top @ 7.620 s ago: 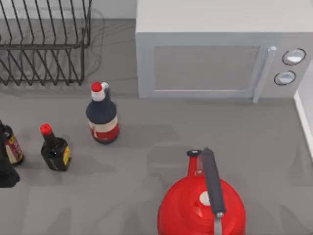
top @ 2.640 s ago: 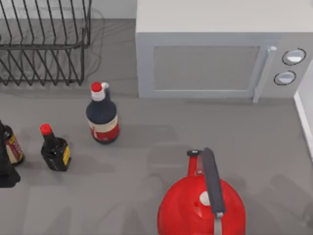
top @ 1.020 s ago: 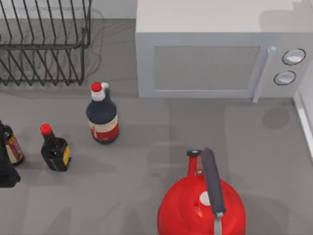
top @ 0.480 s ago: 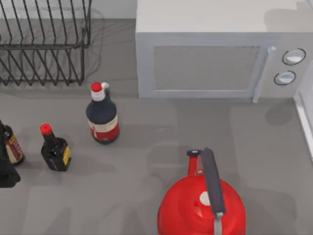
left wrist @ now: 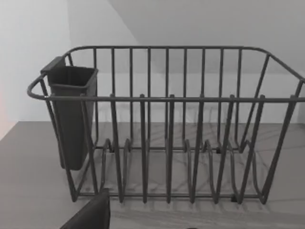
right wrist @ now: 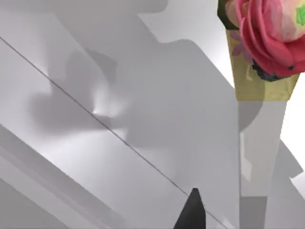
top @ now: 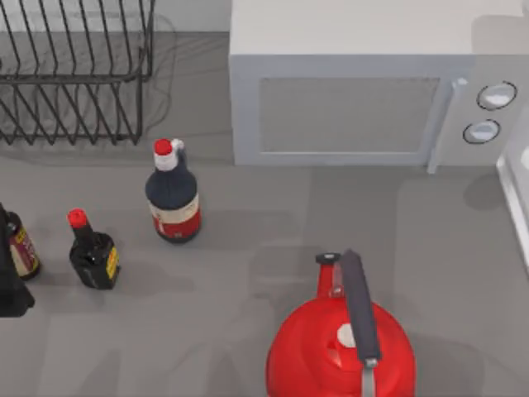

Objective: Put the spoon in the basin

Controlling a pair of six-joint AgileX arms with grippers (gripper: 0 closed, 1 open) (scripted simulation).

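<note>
The spoon is out of view. A white raised rim (top: 514, 203) runs along the top view's right edge; I cannot tell whether it belongs to the basin. A dark tip of my right gripper (right wrist: 190, 212) shows in the right wrist view over smooth white sloping surfaces (right wrist: 119, 143). A dark part of my left gripper (left wrist: 90, 215) shows in the left wrist view, facing a wire dish rack (left wrist: 167, 124). A black shape (top: 10, 294) sits at the top view's left edge.
A grey microwave (top: 355, 99) stands at the back. A red kettle (top: 340, 347) with a dark handle is at the front. A large sauce bottle (top: 173, 194) and two small ones (top: 92, 248) stand left. The dish rack (top: 74, 74) is back left. A pink flower (right wrist: 259, 33) sits in a gold pot.
A soft shadow on the table and the microwave's right end has slid toward the right edge. The bottles, kettle and rack have not moved.
</note>
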